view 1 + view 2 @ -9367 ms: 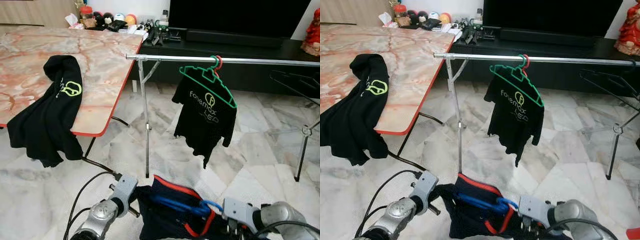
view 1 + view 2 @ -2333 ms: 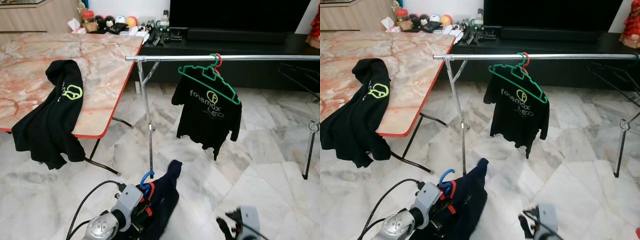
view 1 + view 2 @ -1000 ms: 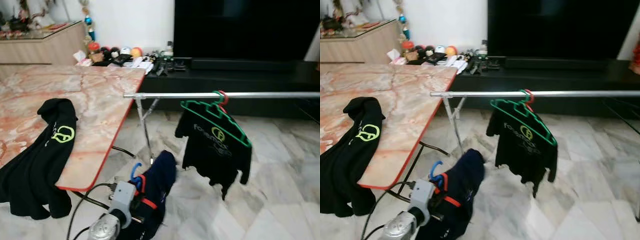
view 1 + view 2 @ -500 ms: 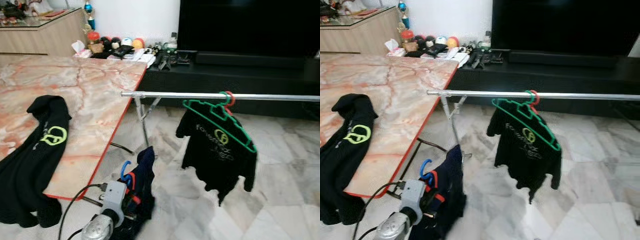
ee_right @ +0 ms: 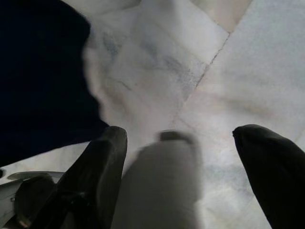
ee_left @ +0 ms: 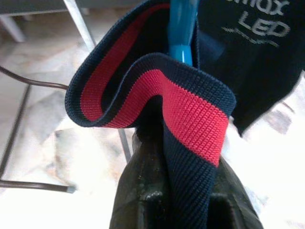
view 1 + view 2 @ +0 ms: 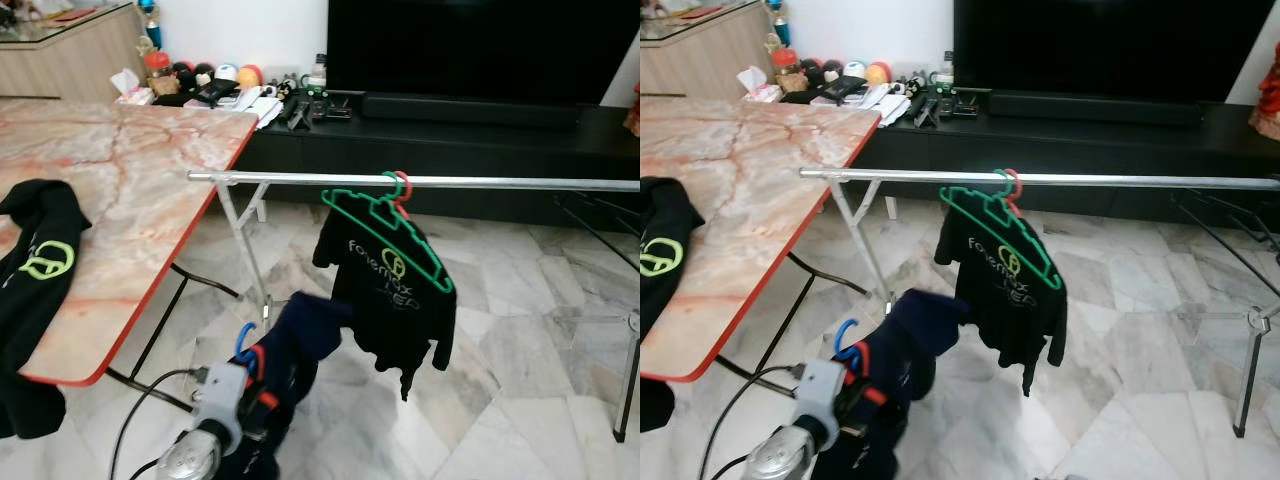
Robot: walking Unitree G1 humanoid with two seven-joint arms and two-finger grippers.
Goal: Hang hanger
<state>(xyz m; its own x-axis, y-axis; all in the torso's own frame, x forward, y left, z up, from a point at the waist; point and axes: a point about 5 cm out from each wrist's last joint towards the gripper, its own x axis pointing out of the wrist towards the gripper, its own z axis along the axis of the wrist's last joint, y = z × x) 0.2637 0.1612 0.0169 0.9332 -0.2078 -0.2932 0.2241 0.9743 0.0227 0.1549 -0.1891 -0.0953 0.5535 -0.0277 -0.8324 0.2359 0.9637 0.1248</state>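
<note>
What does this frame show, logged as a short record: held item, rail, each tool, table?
held item: blue hanger carrying a navy shirt with a red-striped collar
left tool: shut on the shirt collar below the hook, low in front of the rail
right tool: open, over the marble floor
rail: holds green hanger with black shirt
table: black garment draped over its edge
</note>
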